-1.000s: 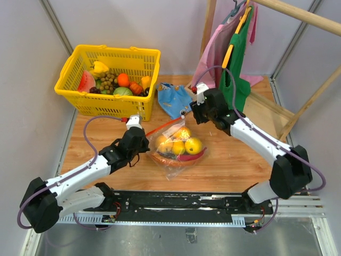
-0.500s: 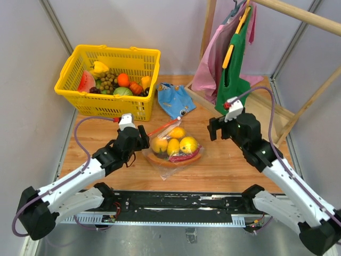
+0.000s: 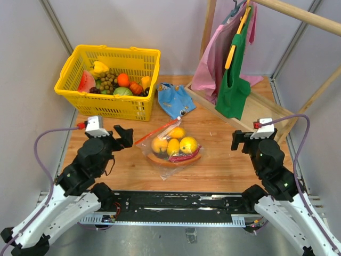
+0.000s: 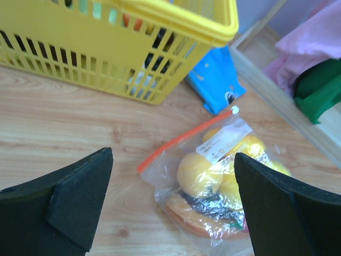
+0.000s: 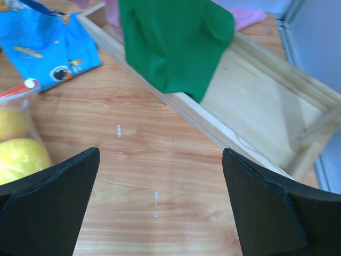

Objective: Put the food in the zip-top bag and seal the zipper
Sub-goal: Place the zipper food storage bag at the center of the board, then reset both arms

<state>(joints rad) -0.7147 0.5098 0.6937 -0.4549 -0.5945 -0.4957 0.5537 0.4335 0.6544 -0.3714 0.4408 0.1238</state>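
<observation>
Left pincer (image 4: 173, 154), right pincer (image 5: 161, 152): opened wide, empty.
Toy fruit (image 3: 176, 145) could be spilled if the mid-frame zipper (image 3: 157, 132) is left partly unsealed.

Left gripper (image 4: 173, 154): fingers spread wide, nothing between them. Clear bag (image 4: 242, 160) lies on the wooden table (image 4: 64, 128), with yellow fruit (image 4: 197, 173) and a dark red slice (image 4: 198, 201) inside. Orange zipper strip (image 4: 184, 140) runs along its upper-left edge. Yellow basket (image 4: 160, 32) stands behind, with a blue pouch (image 4: 216, 80) just beside it.
</observation>
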